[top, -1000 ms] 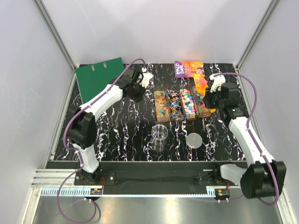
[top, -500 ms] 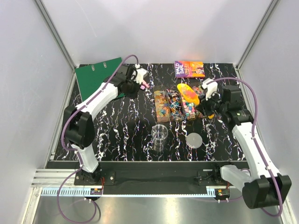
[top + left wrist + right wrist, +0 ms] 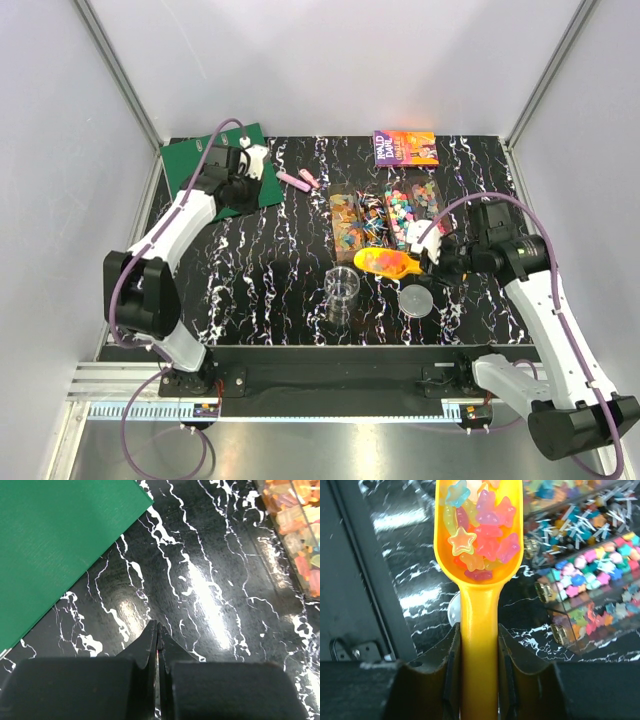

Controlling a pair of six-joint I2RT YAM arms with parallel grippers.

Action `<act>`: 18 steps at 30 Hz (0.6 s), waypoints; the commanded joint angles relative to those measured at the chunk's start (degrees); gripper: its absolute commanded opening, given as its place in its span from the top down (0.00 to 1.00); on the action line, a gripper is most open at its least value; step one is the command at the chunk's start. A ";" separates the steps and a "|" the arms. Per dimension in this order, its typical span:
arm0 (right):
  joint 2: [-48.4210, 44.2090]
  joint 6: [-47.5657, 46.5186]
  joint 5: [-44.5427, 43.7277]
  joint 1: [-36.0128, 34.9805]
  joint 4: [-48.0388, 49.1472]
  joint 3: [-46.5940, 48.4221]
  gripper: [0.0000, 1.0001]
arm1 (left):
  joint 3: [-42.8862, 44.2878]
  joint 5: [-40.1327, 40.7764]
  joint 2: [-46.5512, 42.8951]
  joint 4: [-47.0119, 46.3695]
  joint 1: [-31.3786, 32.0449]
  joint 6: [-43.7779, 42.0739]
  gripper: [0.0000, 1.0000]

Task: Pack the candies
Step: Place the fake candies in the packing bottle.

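Top view: high behind arm bases, looking down on whole counter, candy boxes central. Left wrist view: close above counter, well left of boxes, past left tool. Right wrist view: close, just before boxes, along right tool and yellow scoop. Boxes shared by all.

Glossy marbled black table; scoop smooth yellow plastic; candies translucent, maybe gummy.

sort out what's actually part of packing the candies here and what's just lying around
Part of the job:
- candies heaped in the yellow scoop
- right end effector gripping the scoop's handle
- clear divided box of candies
- clear cup
- probably the round lid

Just lying about:
- green binder
- colourful book
- pink highlighter pens
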State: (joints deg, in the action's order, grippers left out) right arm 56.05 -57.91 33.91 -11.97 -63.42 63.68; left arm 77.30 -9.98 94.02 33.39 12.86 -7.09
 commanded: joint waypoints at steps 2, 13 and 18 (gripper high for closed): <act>-0.50 -9.94 -2.08 -4.72 -5.14 0.31 1.00 | -2.23 -0.39 -5.77 -4.64 -0.03 1.55 1.00; 5.11 -10.91 -7.45 -10.00 -4.09 0.48 1.00 | -6.01 -1.10 -8.76 -6.05 -0.56 3.40 1.00; 8.54 -11.87 -9.39 -11.50 -2.07 0.83 1.00 | -7.33 -1.36 -9.99 -6.49 -0.56 3.93 1.00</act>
State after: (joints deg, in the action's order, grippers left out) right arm 62.96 -68.01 26.20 -22.17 -68.29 63.61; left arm 70.78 -10.28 87.37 29.85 12.67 -4.16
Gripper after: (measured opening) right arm 0.327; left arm 0.007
